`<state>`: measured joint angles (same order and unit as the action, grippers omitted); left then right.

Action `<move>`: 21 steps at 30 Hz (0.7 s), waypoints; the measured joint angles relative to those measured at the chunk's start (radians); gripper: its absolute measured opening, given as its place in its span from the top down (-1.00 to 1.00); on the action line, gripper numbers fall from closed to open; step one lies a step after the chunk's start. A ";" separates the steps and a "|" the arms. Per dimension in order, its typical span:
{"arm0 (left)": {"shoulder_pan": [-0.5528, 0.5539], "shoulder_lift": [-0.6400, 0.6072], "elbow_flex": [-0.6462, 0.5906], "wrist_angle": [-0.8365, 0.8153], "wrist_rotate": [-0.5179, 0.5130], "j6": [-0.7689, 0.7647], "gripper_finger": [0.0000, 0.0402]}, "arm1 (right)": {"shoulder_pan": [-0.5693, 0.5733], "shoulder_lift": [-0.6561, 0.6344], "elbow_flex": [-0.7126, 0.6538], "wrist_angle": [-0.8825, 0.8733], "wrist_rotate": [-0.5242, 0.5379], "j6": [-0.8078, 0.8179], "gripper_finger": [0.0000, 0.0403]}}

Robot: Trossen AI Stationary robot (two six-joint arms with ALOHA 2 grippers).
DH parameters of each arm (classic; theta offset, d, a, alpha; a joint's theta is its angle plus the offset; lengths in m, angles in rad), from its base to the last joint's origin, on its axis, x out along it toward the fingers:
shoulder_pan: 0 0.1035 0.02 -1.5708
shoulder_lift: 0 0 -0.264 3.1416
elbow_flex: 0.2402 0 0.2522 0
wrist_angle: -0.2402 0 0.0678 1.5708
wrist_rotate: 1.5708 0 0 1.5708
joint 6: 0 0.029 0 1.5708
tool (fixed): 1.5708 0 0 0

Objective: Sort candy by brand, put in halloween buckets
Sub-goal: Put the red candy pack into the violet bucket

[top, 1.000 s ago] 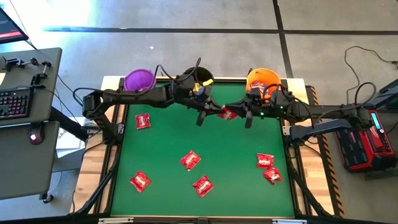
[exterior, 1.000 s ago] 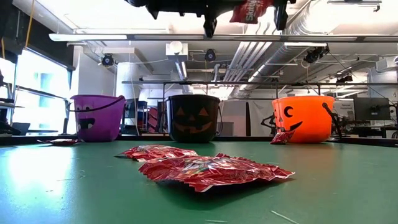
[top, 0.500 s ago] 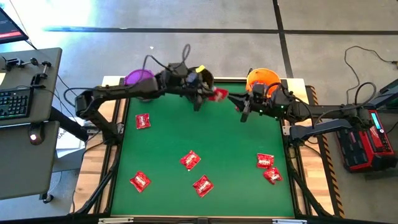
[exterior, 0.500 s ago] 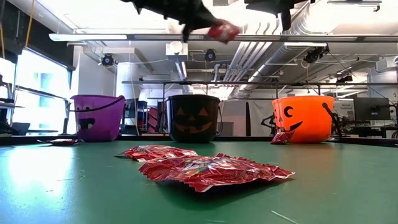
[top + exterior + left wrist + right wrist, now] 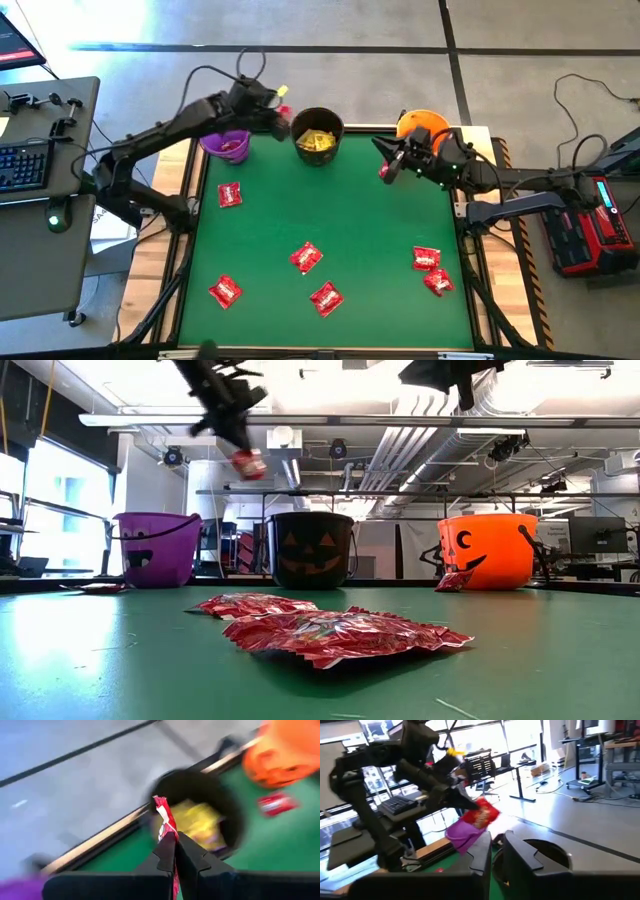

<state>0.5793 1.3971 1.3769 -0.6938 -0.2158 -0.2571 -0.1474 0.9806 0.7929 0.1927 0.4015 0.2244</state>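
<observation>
Across the near half of the green table (image 5: 370, 250), five red packets (image 5: 306, 257) lie scattered where they lay a second ago, with open cloth between them; a sixth sits near the left edge. Farther back, the right gripper (image 5: 386, 163), its fingers close together and empty, has retreated toward the orange bucket (image 5: 420, 126). At the far edge, the left gripper (image 5: 280, 115), clamped on a red packet (image 5: 164, 817), has swung from the table's middle to between the purple bucket (image 5: 227, 146) and black bucket (image 5: 318, 132).
</observation>
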 joint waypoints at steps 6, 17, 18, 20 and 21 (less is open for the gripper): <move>0.125 -0.040 0.000 -0.275 -0.115 0.006 1.00 | -0.059 0.000 0.000 0.000 -0.055 0.002 0.90; 0.340 -0.036 -0.036 -0.430 -0.093 0.036 1.00 | -0.108 0.000 0.000 0.000 -0.082 0.002 0.99; 0.356 -0.036 -0.043 -0.430 -0.083 0.043 1.00 | -0.108 0.000 0.000 0.000 -0.082 0.002 0.99; 0.385 -0.036 -0.068 -0.417 -0.047 0.069 1.00 | -0.108 0.000 0.000 0.000 -0.082 0.002 0.99; 0.397 -0.036 -0.083 -0.406 -0.028 0.082 1.00 | -0.108 0.000 0.000 0.000 -0.082 0.002 1.00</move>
<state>0.9767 1.3613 1.2939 -1.0996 -0.2435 -0.1752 -0.2554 0.9806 0.7929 0.1926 0.3190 0.2260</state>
